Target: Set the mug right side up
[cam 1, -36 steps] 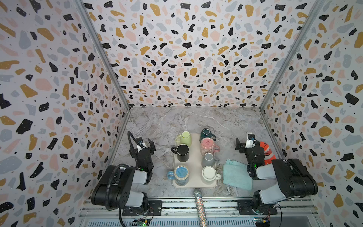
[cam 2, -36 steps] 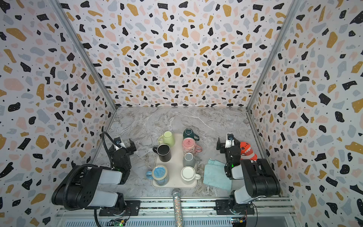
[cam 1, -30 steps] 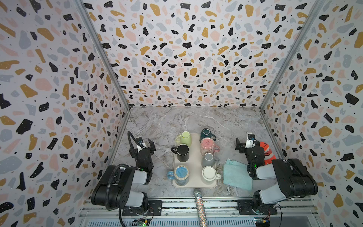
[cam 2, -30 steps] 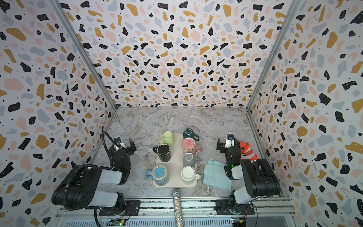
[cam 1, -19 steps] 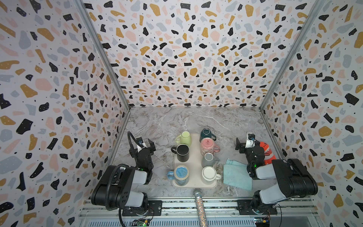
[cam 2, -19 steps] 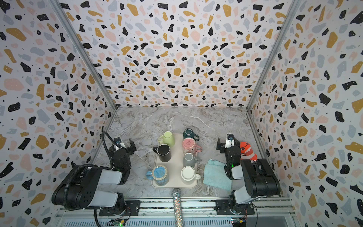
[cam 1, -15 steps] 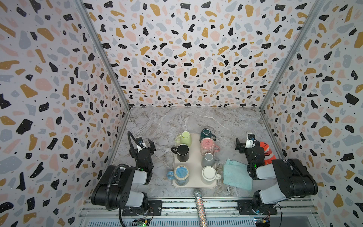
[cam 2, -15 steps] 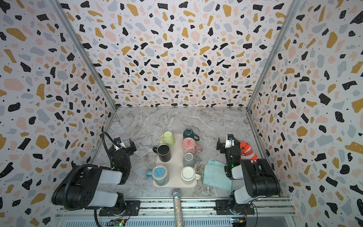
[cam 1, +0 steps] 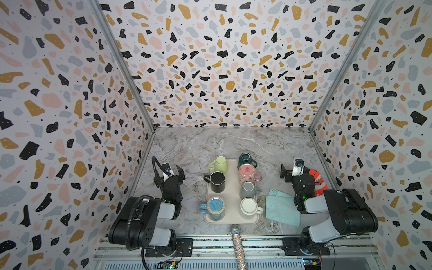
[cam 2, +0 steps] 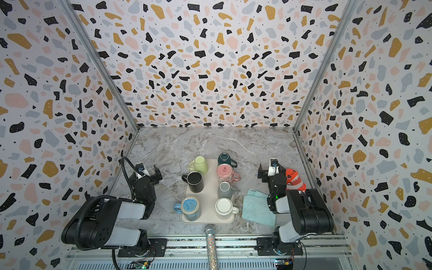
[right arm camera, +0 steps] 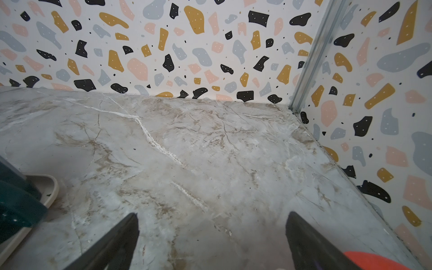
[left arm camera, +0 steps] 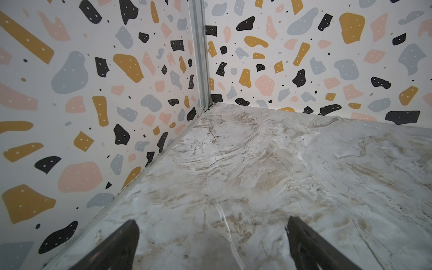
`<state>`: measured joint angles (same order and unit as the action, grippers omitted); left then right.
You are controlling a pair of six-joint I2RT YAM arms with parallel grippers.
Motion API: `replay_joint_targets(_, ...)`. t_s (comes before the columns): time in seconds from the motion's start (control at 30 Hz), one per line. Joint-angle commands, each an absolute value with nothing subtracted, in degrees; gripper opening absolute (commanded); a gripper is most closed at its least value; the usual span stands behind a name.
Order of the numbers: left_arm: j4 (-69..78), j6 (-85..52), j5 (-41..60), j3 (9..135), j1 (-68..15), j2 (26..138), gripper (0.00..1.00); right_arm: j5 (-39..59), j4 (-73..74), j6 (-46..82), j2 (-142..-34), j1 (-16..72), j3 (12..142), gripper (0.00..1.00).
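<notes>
I have left gripper (left arm camera: 211, 220) and right gripper (right arm camera: 211, 214) parked one each side of cream rectangular tray (cam 1: 231, 187), clear for open approach; fingers fully spread, holding nothing. Pink ceramic mug (cam 1: 247, 171) sits base-up on tray, far half, right gripper's side; I judge it target.

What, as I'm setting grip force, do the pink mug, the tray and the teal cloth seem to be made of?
Pink mug: probably glazed ceramic; smooth pink body, red mark on its upturned base. Tray: likely plastic or silicone, matte cream; rounded raised rim, no glare. Teal cloth: soft fabric, perhaps microfibre; it lies rumpled with folded layers.
</notes>
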<state>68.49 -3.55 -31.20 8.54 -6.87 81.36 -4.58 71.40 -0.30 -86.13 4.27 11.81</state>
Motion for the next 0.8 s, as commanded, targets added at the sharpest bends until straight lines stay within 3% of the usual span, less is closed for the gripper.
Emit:
replay_joint_targets(0.0,70.73,-2.85,-32.73,9.46,-7.03,80.58,0.99,-5.48,66.25,0.04,-81.95,4.86,14.0,0.99)
replay_joint_targets(0.17,49.83,-3.87,-35.47,17.33,-7.03,71.23,1.0,-8.85,44.99,3.15,-71.29,4.92,22.68,1.0)
replay_joint_targets(0.3,39.07,-7.01,-35.85,22.09,-7.03,64.67,1.0,-7.84,23.51,14.63,-65.85,4.78,32.81,0.96)
replay_joint_targets(0.37,35.36,-9.54,-34.53,23.83,-7.03,62.3,1.0,-6.83,11.7,23.89,-64.97,4.74,38.85,0.86)
replay_joint_targets(0.43,32.18,-11.91,-32.24,25.73,-7.03,60.35,1.0,-0.32,3.7,31.84,-65.02,4.23,43.62,0.69)
replay_joint_targets(0.5,29.62,-14.29,-30.0,27.6,-7.03,59.11,1.0,8.89,1.77,38.47,-65.42,4.13,46.08,0.62)
replay_joint_targets(0.6,25.63,-19.02,-27.46,30.86,-7.03,58.01,1.0,22.66,4.77,50.9,-67.1,3.82,46.57,0.6)
replay_joint_targets(0.77,20.0,-23.0,-21.58,36.05,-7.03,57.86,1.0,38.26,23.61,77.3,-70.71,3.42,38.73,0.6)
